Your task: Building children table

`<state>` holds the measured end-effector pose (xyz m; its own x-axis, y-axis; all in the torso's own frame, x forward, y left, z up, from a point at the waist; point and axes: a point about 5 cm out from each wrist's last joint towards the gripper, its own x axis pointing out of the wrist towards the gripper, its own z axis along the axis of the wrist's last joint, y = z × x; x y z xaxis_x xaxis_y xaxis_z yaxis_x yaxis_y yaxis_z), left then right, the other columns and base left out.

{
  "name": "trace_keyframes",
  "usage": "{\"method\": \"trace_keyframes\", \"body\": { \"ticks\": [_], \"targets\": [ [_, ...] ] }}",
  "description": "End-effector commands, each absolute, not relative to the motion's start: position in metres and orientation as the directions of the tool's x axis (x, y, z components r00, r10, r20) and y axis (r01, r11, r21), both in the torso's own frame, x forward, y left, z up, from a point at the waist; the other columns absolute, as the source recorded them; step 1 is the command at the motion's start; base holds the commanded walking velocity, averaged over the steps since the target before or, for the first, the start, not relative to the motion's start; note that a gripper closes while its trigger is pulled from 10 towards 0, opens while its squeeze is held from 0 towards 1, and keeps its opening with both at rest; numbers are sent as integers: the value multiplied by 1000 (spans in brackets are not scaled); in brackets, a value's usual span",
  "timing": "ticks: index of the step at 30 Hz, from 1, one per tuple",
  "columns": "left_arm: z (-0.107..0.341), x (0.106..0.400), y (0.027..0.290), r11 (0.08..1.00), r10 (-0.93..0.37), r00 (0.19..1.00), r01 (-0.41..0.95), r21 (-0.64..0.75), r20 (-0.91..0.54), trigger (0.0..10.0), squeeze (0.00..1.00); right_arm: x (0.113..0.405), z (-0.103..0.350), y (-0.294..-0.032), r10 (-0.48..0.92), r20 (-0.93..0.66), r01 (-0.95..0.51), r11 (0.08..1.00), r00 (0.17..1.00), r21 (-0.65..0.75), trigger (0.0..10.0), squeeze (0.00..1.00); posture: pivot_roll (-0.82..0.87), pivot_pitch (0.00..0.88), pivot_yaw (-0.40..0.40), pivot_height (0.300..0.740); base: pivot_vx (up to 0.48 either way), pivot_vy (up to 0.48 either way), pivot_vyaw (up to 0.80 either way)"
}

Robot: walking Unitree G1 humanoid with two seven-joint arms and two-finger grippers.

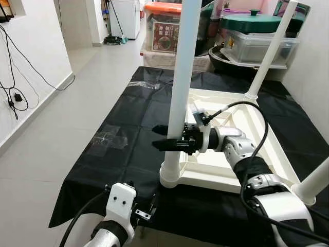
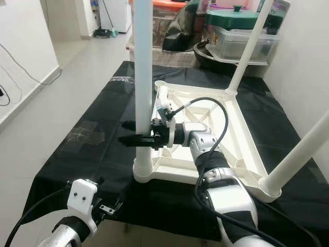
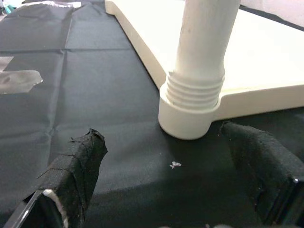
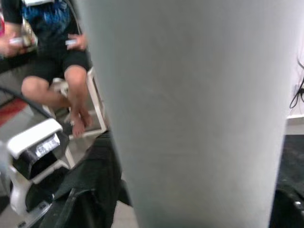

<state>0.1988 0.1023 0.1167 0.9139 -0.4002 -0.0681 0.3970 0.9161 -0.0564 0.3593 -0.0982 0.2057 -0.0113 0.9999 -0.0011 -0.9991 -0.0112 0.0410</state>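
Low at the left, the left gripper [image 3: 161,190] hangs over the black sheet [image 1: 128,128] with its fingers [image 3: 76,166] spread apart, close to the socket [image 3: 187,111] but not touching it. Beside it, the near leg [image 1: 182,77] stands upright in that corner of the upturned white tabletop [image 1: 257,134]. Further right, the right gripper [image 1: 167,137] has its fingers open around this leg partway up.

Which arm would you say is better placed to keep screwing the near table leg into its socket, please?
The right. The right gripper is already open around the near table leg above its socket, while the left gripper sits open and low, short of the base.
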Motion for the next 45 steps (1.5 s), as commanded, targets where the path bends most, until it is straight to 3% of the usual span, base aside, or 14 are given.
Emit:
{"method": "trace_keyframes", "body": {
  "ticks": [1,7,9,10,12,16,24,33,34,35,36,39,40,45],
  "targets": [
    [114,196,101,912,-409,908,406,-58,-91,10000,0,357,196,-90,999,-49,-1000,-6,-6,17,0,0,198,21,-74,740,0,0,0],
    [113,197,100,912,-410,907,406,-58,-93,10000,0,359,192,-93,995,-34,-996,90,90,-4,0,0,192,13,-76,740,0,0,0],
    [111,200,100,912,-409,908,405,-59,-92,10000,0,369,188,-107,917,17,-917,399,399,-15,0,0,167,0,-71,740,0,0,0],
    [111,200,100,912,-409,908,405,-59,-92,10000,0,369,188,-107,917,17,-917,399,399,-15,0,0,167,0,-71,740,0,0,0],
    [110,202,101,912,-410,908,406,-57,-91,10000,0,377,183,-130,675,72,-678,734,734,32,0,0,144,0,-58,740,0,0,0],
    [108,205,103,912,-411,907,408,-55,-93,10000,0,367,168,-158,226,62,-230,970,972,74,0,0,124,0,-48,740,0,0,0],
    [105,211,105,911,-413,906,410,-48,-96,10000,0,328,147,-145,-308,-37,310,937,951,164,0,0,136,0,-47,740,0,0,0],
    [104,214,105,911,-412,906,410,-42,-96,10000,0,335,146,-108,-313,-101,329,913,944,243,0,0,137,0,-53,740,0,0,0],
    [104,215,104,911,-413,906,411,-42,-94,10000,0,337,147,-103,-275,-99,291,924,956,246,10000,0,136,0,-55,740,0,0,0],
    [104,215,104,911,-413,906,411,-42,-94,10000,0,337,147,-103,-275,-99,291,924,956,246,10000,0,136,0,-55,740,0,0,0],
    [104,216,103,911,-413,906,411,-42,-93,10000,0,339,148,-102,-232,-83,245,938,969,245,10000,1000,130,0,-54,740,0,0,0],
    [104,216,103,910,-415,905,412,-44,-92,10000,0,342,147,-106,-191,-57,199,948,980,248,10000,1000,130,0,-53,740,0,0,0],
    [104,217,103,909,-418,904,415,-45,-91,10000,0,349,150,-123,-138,11,132,964,990,232,10000,0,126,0,-54,740,0,0,0],
    [104,217,103,907,-420,903,418,-46,-89,10000,0,356,156,-134,21,57,-35,963,998,266,10000,0,124,0,-54,740,0,0,0]
  ]
}}
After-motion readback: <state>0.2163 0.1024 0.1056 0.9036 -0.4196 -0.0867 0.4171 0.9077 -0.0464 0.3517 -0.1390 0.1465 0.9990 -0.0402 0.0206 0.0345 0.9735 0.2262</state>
